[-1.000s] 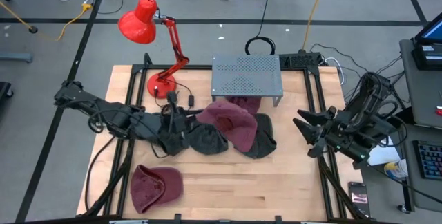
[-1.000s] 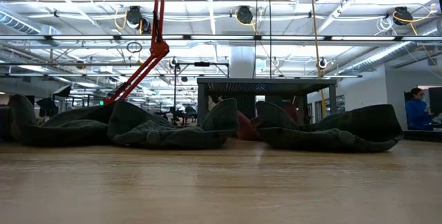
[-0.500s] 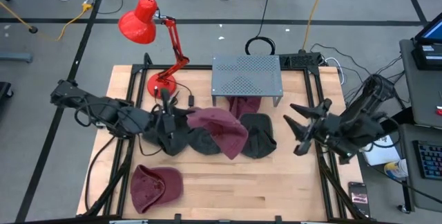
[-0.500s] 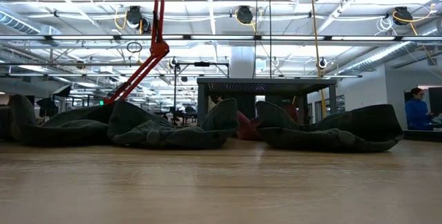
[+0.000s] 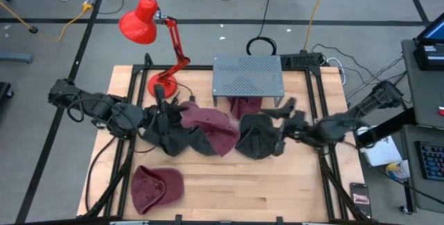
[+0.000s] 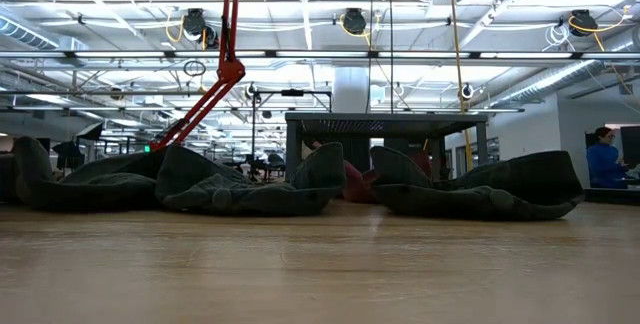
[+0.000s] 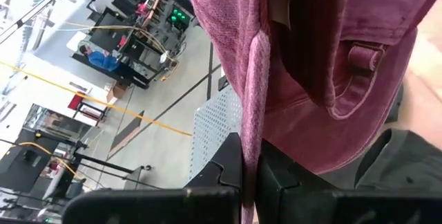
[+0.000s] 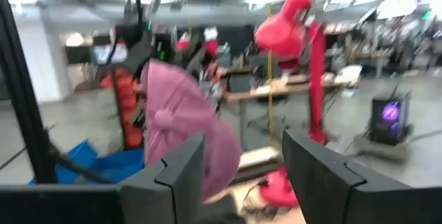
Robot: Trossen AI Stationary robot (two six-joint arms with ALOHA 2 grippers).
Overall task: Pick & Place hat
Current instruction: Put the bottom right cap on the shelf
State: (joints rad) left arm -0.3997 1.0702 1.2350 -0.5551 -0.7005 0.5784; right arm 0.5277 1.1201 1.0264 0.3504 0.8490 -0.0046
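Left gripper (image 5: 168, 116), clamped on maroon hat (image 5: 208, 126), which hangs at its 3 o'clock above the dark hats (image 5: 182, 142). Right gripper (image 5: 283, 122), fingers spread, at 3 o'clock of that hat. Second maroon hat (image 5: 156, 186), table's (image 5: 277, 190) 7 o'clock corner.

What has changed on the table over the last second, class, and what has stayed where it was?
The left tool, shut on the maroon hat, has carried it slightly leftward above the dark hats. The right tool, open, has swung in from the table's right edge to the dark hat. The second maroon hat, the red lamp and the grey rack stayed put.
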